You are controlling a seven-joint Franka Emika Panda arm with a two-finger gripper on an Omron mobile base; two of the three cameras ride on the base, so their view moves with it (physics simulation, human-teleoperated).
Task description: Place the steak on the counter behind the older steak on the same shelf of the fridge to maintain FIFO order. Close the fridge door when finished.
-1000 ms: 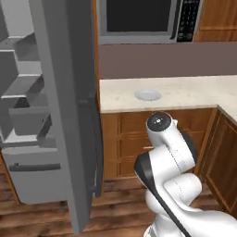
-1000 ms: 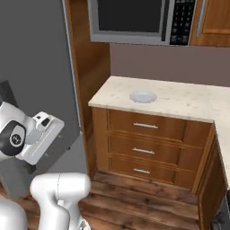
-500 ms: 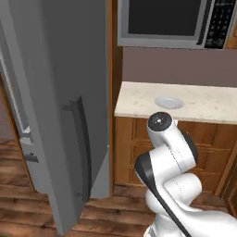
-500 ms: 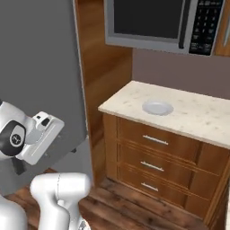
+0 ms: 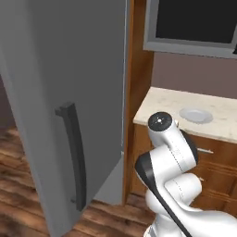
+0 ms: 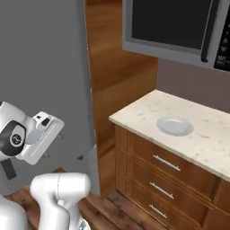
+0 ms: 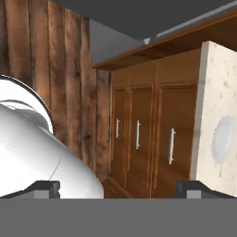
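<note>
The steak is out of view. The fridge door [image 5: 55, 69], a tall grey slab with a dark bar handle [image 5: 74, 157], stands angled toward me and hides the fridge interior. In the right base view the fridge [image 6: 45, 67] is a grey wall on the left. The beige speckled counter [image 5: 185, 104] [image 6: 148, 117] [image 7: 208, 92] lies to its right and carries a bare white plate [image 5: 196, 115] [image 6: 174, 126] [image 7: 224, 139]. My gripper [image 7: 119, 189] is open, its fingertips [image 7: 46, 187] wide apart with nothing between them. It is held low, close to the arm.
Brown wooden drawers [image 6: 166, 179] with metal handles sit under the counter. A dark microwave [image 6: 179, 22] hangs above it. A wooden side panel [image 5: 136, 69] separates fridge and counter. Wood floor [image 5: 18, 152] spreads to the left of the door.
The whole picture has shifted, so the base has driven nearer. The open fridge shelves have slid out of view and the grey door now covers the left side. The arm's pose is unchanged.
</note>
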